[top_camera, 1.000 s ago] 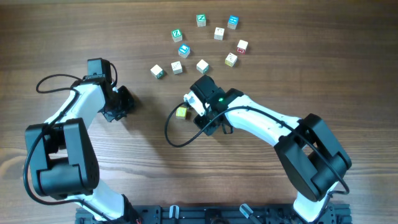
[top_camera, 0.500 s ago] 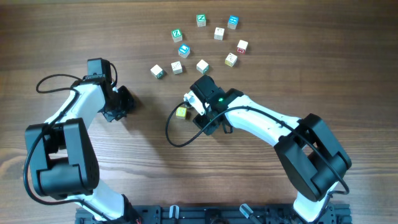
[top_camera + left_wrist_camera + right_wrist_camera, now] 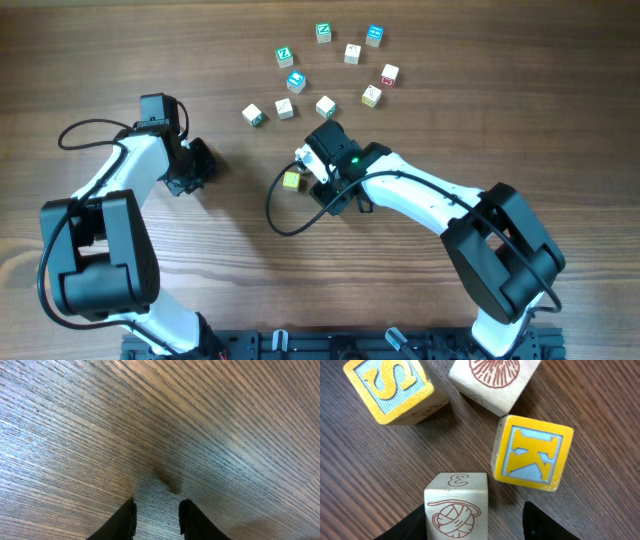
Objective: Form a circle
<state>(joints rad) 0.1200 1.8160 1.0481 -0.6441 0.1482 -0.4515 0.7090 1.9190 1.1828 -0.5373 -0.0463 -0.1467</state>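
Right gripper (image 3: 475, 516) being held apart astride small cream wooden cube with yarn-ball print (image 3: 456, 505); nothing clamped.
Unfinished ring of wooden letter cubes (image 3: 326, 105) is lying at twelve o'clock from it, right arm nearer; left gripper (image 3: 157, 517) is being held slightly apart, empty.

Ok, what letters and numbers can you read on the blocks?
"S": on the top-left yellow block.
"K": on the right yellow block.
"3": on the cream block, above its yarn-ball drawing.
The shell block has only a picture.
Overhead, the far blocks are too small to read.
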